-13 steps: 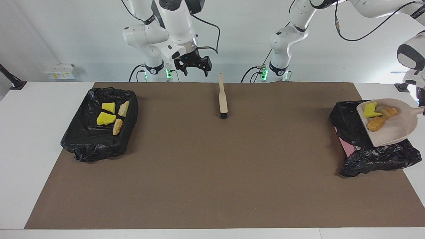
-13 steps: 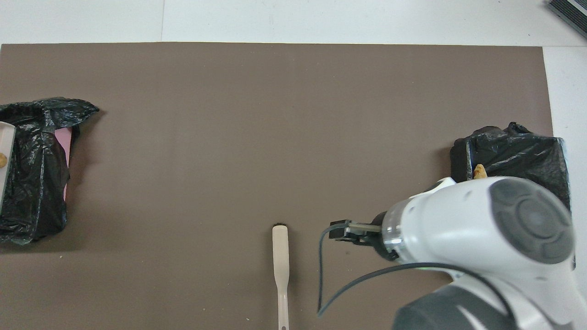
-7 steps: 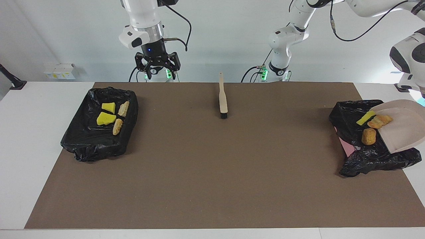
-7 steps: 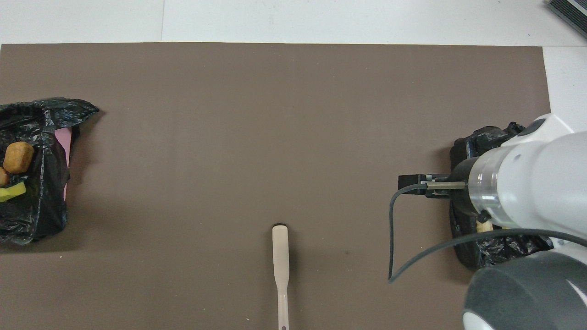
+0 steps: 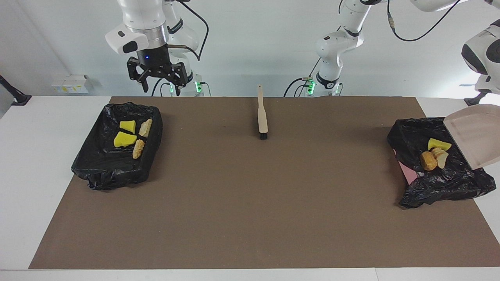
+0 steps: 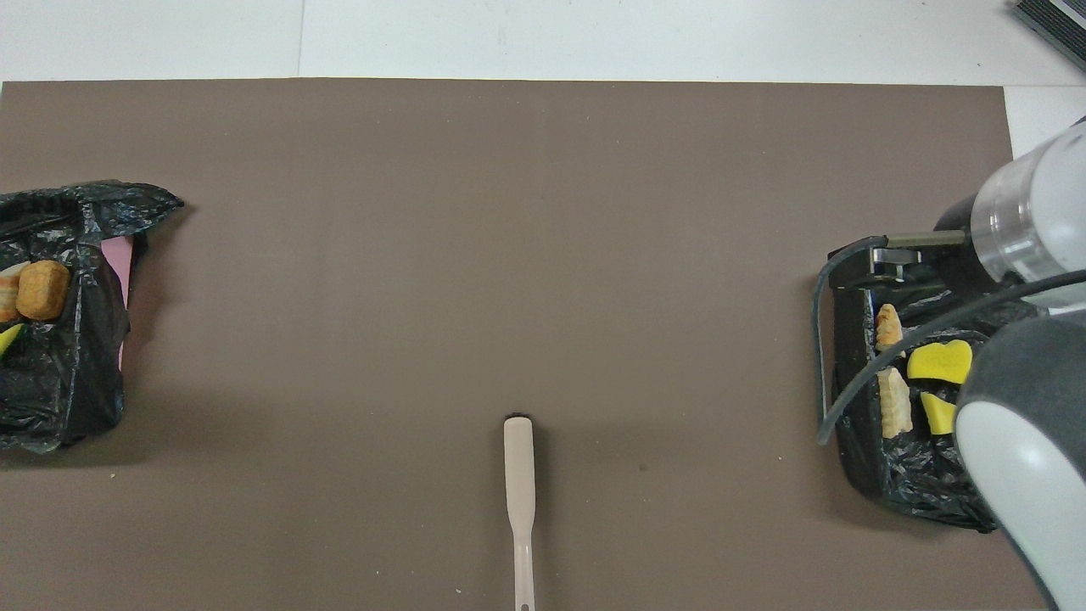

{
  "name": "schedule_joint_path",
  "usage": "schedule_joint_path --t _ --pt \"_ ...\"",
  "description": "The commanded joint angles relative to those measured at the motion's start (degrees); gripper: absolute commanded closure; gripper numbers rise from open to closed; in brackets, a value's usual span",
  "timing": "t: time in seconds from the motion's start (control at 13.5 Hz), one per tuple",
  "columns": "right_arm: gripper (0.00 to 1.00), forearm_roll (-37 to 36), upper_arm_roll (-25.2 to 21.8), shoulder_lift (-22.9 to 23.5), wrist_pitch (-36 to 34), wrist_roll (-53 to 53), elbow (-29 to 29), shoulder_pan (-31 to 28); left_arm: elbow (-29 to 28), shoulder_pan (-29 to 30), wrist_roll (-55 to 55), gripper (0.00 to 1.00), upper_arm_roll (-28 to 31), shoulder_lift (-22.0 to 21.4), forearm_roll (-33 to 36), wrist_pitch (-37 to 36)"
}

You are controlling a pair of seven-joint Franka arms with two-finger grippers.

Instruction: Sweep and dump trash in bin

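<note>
The beige dustpan (image 5: pixel 474 134) hangs steeply tilted and empty over the black-lined bin (image 5: pixel 441 183) at the left arm's end. The left gripper holding it is out of view. Trash lies in that bin: a yellow wedge (image 5: pixel 438 144) and tan lumps (image 5: pixel 428 160), which also show in the overhead view (image 6: pixel 42 288). My right gripper (image 5: pixel 161 86) is open and empty, in the air over the table's edge beside the other black-lined bin (image 5: pixel 113 171). That bin holds several yellow (image 5: pixel 124 139) and tan (image 5: pixel 138 148) chunks.
A beige brush (image 5: pixel 262 115) with dark bristles lies on the brown mat (image 5: pixel 250 203) midway between the bins, close to the robots; it also shows in the overhead view (image 6: pixel 519 492). The right arm's wrist (image 6: pixel 1027 221) covers part of its bin from above.
The dustpan has tipped up steeply and its trash has slid off into the bin below. The right gripper has swung from near the brush toward the right arm's end bin.
</note>
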Motion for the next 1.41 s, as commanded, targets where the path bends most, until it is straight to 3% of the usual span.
schedule_joint_path --t 0.0,0.22,0.52,0.89,1.19,1.34 --pt "0.00 0.73 0.96 0.15 -3.14 -2.64 0.98 -1.51 -0.68 -4.74 -3.94 1.00 0.39 -1.30 3.03 -7.09" --pt "0.00 7.76 0.79 -1.70 -2.97 -2.46 -1.67 -5.64 -0.76 -9.32 -7.64 1.00 0.21 -2.10 3.65 -14.58" --pt "0.00 7.42 0.79 -2.94 -2.53 -2.11 -3.78 -5.56 -1.12 -16.36 -15.38 1.00 0.12 -2.63 11.29 -22.15" --pt "0.00 6.81 0.79 -2.85 -2.53 -2.73 -3.61 -5.65 -1.55 -16.98 -16.27 1.00 0.04 -2.89 15.52 -21.46" --pt "0.00 6.63 0.79 -2.76 -1.22 -2.47 -3.52 -5.12 -2.79 -16.98 -17.83 1.00 -0.14 -3.59 13.69 -21.10" --pt "0.00 6.45 0.79 -2.50 -0.95 -2.47 -3.34 -5.21 -2.79 -16.37 -21.35 1.00 -0.05 -3.59 4.94 -21.80"
